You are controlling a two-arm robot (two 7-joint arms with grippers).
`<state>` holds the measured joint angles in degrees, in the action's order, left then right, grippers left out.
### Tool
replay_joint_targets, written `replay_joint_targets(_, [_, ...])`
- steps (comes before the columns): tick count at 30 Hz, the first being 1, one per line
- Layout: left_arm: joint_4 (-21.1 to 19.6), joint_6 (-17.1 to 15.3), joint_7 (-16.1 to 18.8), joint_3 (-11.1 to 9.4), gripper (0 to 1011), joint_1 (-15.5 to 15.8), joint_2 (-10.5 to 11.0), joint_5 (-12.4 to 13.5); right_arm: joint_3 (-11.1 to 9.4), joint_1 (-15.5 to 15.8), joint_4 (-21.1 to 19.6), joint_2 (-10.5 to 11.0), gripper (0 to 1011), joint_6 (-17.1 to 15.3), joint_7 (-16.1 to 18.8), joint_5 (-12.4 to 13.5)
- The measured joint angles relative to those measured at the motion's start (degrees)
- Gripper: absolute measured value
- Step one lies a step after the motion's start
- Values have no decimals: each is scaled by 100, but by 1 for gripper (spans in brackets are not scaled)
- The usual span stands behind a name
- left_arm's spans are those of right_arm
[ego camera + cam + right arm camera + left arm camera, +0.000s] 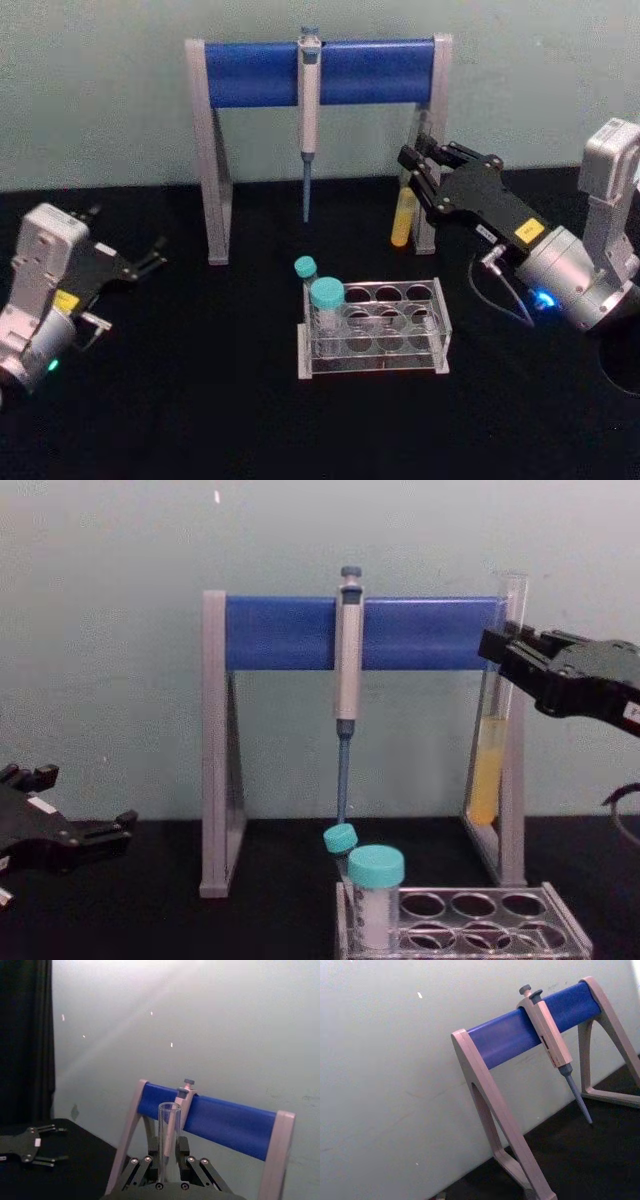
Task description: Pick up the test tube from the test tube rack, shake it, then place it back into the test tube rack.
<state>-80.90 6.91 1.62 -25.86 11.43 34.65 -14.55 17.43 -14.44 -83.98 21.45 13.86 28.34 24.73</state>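
- The right gripper (412, 172) was closed on the test tube (401, 218), with its fingers pressed on the upper part of the glass.
- The test tube was out of the test tube rack (438, 302). It was nearly upright, just in front of the right leg of the pipette stand (250, 72), behind the rack and to its right.
- In the chest view the yellow liquid filled the lower part of the test tube (489, 770), and the open top stood above the right gripper (497, 650).
- In the right wrist view the clear top of the test tube (169, 1135) rose between the black fingers (137, 1172).
- The rack stood on the black table (200, 400), with two teal-capped tubes (327, 295) at its left end.
- A grey-blue pipette (309, 110) hung from the blue bar of the stand.
- The left gripper (140, 250) rested at the left side of the table, with its fingers spread apart and nothing between them.
- Each gripper had a small yellow label (530, 230) on its body, but I could not read the writing.
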Motion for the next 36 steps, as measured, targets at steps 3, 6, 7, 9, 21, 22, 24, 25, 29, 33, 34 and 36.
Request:
replay_joint_targets(3, [0,0,0,0,1001,0,0,0,-4,-23,-4,5,229,-23,153,118])
replay_joint_targets(6, [0,0,0,0,1001,0,0,0,4,-65,-17,64,229,-155,406,359])
replay_joint_targets(7, [0,0,0,0,1002,0,0,0,8,-73,-26,85,229,-199,484,438])
replay_joint_targets(9, [0,0,0,0,1001,0,0,0,21,-98,-60,177,229,-367,724,688])
replay_joint_targets(21, [0,0,0,0,1001,0,0,0,12,57,-553,1149,229,-1341,1438,1453])
replay_joint_targets(22, [0,0,0,0,1001,0,0,0,8,71,-585,1207,229,-1353,1411,1426])
replay_joint_targets(24, [0,0,0,0,1001,0,0,0,1,98,-651,1326,229,-1357,1305,1313])
replay_joint_targets(25, [0,0,0,0,1001,0,0,0,-2,123,-714,1426,229,-1328,1108,1123])
replay_joint_targets(29, [0,0,0,0,1001,0,0,0,3,130,-766,1504,229,-1160,551,623])
replay_joint_targets(33, [0,0,0,0,1001,0,0,0,49,27,-719,1382,229,-980,1,10])
replay_joint_targets(34, [0,0,0,0,1001,0,0,0,62,-8,-694,1333,229,-951,-90,-98])
replay_joint_targets(36, [0,0,0,0,1001,0,0,-1,91,-107,-617,1183,229,-874,-294,-324])
